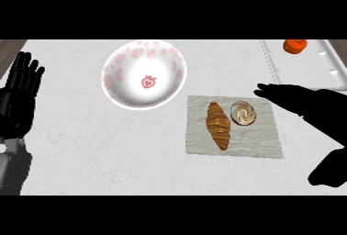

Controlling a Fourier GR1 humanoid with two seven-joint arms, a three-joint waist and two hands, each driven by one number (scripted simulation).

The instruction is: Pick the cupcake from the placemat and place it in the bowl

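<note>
Where the grey placemat (234,150) lies on the pale marbled counter (102,151), a cupcake (244,114) with swirled cream-and-brown top at its far right part, just beside a golden croissant (218,125). Left and farther off, a white bowl (143,73) patterned with red strawberries. Right hand (298,102) right of the cupcake, fingers stretched flat, apart from it. Left hand (19,92) resting at the left edge, fingers spread upward. Far right, an orange item (295,46) on a white tray (325,69)

The right hand (298,98) covers the placemat's (234,149) upper right corner, its fingers indistinct.
</note>
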